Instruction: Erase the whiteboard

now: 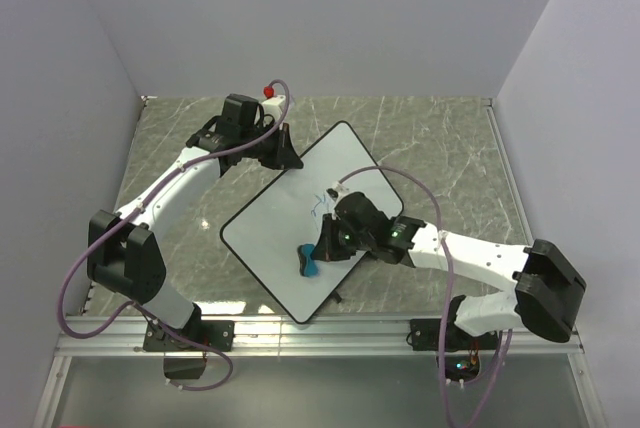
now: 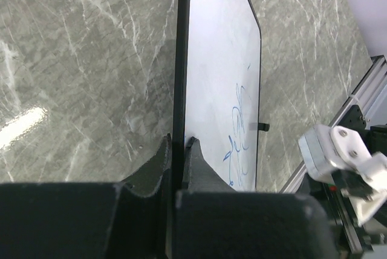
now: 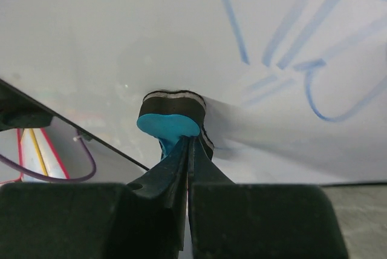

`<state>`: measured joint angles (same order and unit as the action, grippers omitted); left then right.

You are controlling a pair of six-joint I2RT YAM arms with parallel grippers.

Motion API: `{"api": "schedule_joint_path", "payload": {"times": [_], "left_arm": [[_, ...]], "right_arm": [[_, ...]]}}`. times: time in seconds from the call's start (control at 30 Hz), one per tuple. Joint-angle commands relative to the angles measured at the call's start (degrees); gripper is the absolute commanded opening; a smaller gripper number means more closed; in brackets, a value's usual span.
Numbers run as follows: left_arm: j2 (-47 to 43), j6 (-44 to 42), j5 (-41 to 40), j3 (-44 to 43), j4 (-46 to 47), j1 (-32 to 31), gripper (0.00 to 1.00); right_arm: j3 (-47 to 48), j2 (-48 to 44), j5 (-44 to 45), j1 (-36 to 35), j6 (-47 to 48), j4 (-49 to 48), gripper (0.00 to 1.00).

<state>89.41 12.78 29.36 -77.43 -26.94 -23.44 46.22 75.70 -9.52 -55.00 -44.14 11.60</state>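
Note:
The whiteboard lies slanted on the marble table, white with a thin black rim and faint blue scribbles near its middle. My left gripper is shut on the board's far rim; the left wrist view shows the black rim clamped between the jaws and the scribbles beyond. My right gripper is shut on a small blue eraser that presses on the board's near half. In the right wrist view the eraser touches the board just below the blue strokes.
The marble table extends around the board. An aluminium rail runs along the near edge by the arm bases. Grey walls enclose the back and sides. A purple cable loops off each arm.

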Motion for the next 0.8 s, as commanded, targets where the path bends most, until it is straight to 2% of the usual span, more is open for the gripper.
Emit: {"api": "schedule_joint_path", "payload": {"times": [0.0, 0.3, 0.53, 0.63, 0.77], "left_arm": [[-2.13, -2.67, -5.19, 1.05, -0.13, 0.24, 0.0], [-0.29, -2.32, -4.05, -0.35, -0.48, 0.24, 0.0], [-0.99, -2.4, -4.4, 0.61, -0.22, 0.24, 0.0], [-1.07, -2.4, -4.32, 0.53, -0.22, 0.24, 0.0], [-0.55, -2.41, -4.32, -0.27, -0.48, 0.24, 0.0]], "right_arm": [[-5.87, -0.37, 8.02, 0.16, -1.12, 8.0, 0.0], [-10.27, -0.12, 9.34, 3.49, -4.46, 7.22, 0.0], [-15.45, -2.92, 6.18, 17.55, -6.05, 2.29, 0.0], [-14.32, -3.46, 6.09, 21.6, -5.0, 2.99, 0.0], [-7.66, -2.84, 3.73, 21.96, -2.89, 4.49, 0.0]]}}
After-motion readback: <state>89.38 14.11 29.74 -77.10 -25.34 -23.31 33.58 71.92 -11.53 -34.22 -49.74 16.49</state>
